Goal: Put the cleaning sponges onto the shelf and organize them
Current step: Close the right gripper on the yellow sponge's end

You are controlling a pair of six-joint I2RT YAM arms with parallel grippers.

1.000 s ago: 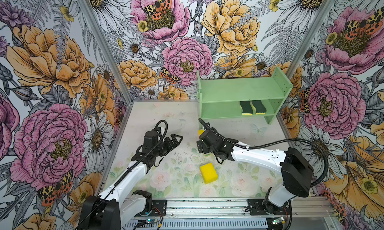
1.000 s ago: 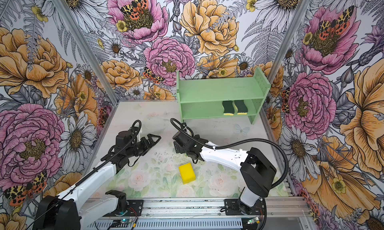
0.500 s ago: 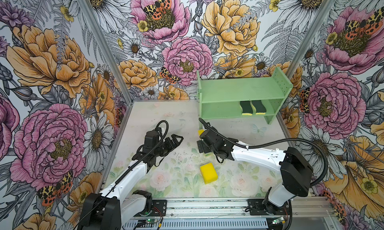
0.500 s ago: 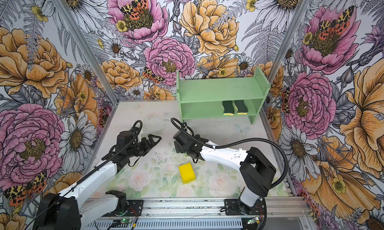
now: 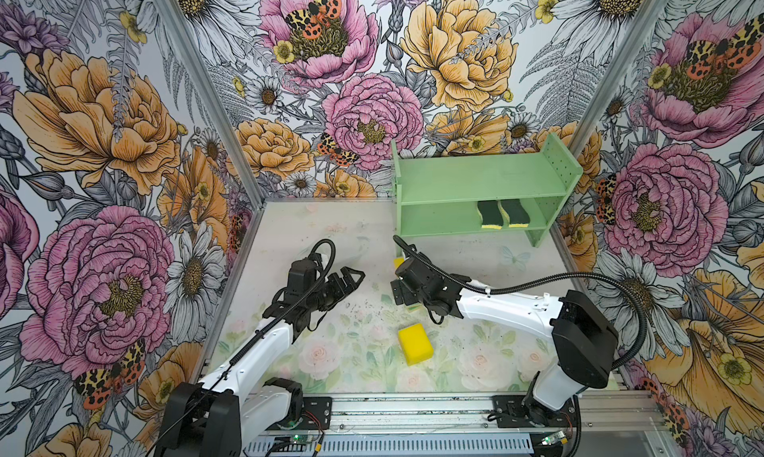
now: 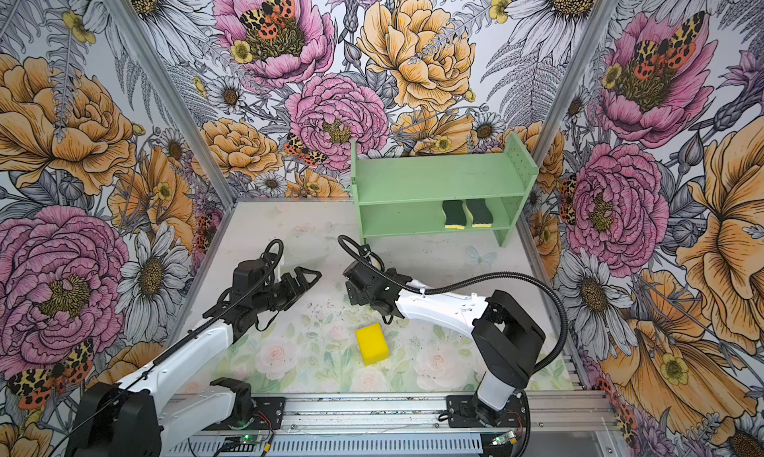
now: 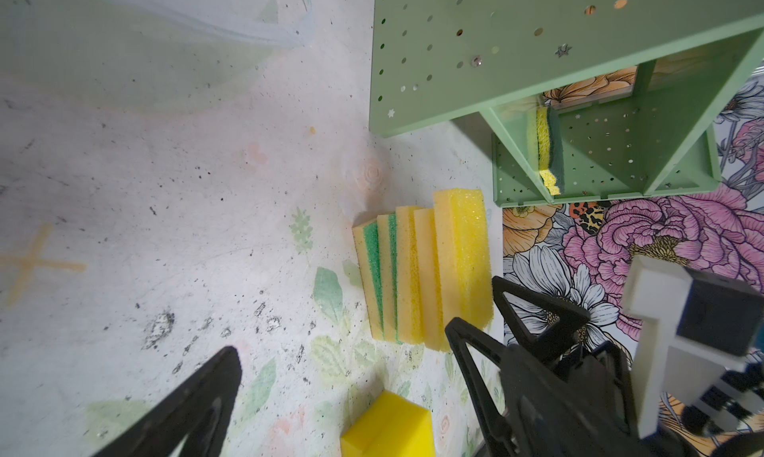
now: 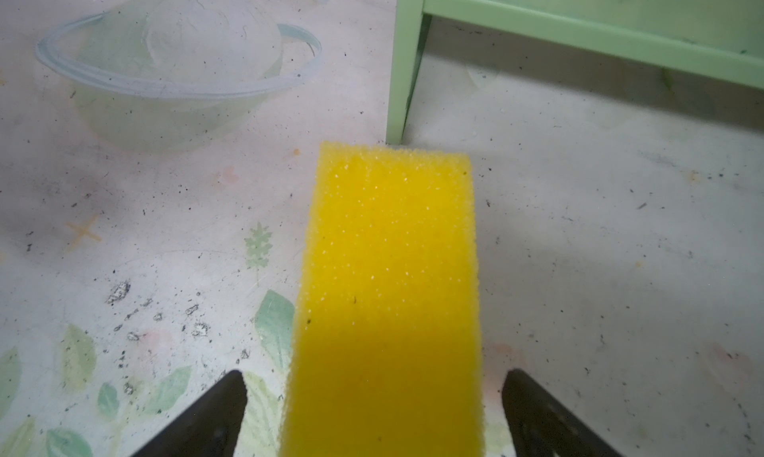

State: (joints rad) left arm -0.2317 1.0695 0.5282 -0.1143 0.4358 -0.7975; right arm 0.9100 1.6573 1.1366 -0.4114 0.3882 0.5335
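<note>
Probably light, squashy foam: the right gripper (image 8: 372,372), jaws spread wide, straddles the top yellow sponge (image 8: 392,269) untouched; pinch its long sides. The left gripper (image 5: 349,279) is spread, empty.

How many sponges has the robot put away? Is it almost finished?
Not nearly. Two dark-topped sponges sit on the lower level of the shelf. Right now the right gripper is open around the top yellow sponge of a stack by the shelf, not squeezing it. That stack and a lone yellow sponge on the table are left.
</note>
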